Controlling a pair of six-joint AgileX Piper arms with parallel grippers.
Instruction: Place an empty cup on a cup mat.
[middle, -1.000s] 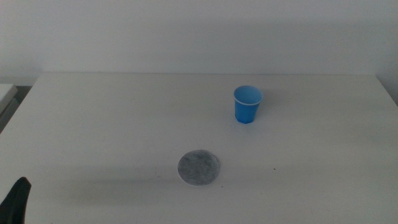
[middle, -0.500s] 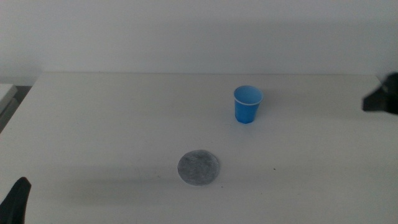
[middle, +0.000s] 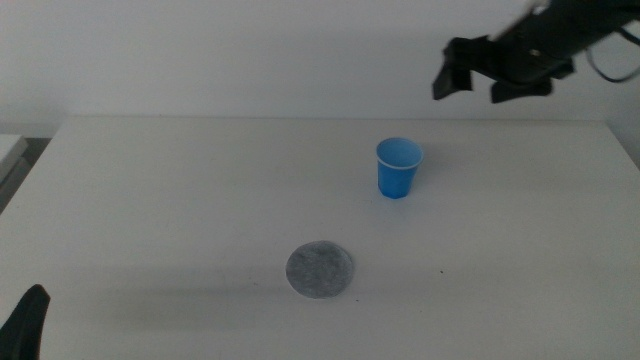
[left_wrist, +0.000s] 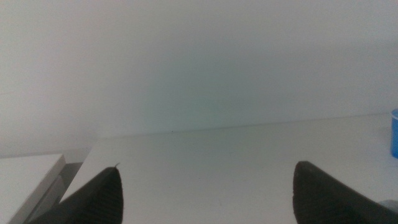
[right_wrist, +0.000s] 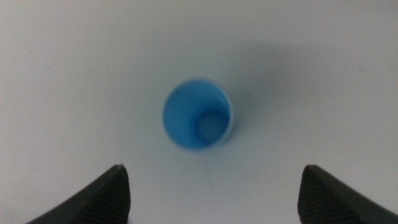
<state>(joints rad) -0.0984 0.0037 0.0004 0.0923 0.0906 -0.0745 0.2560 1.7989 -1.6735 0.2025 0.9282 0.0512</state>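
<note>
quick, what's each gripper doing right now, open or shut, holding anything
Left gripper: open, holding nothing, waiting raised at the table's near left corner.
Right gripper: open, holding nothing, high above the cup.

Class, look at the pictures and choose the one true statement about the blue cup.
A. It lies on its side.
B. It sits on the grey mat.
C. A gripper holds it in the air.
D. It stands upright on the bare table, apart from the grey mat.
D: the cup stands upright on the table, well away from the mat, while the right gripper hangs above it with jaws open, touching nothing.
</note>
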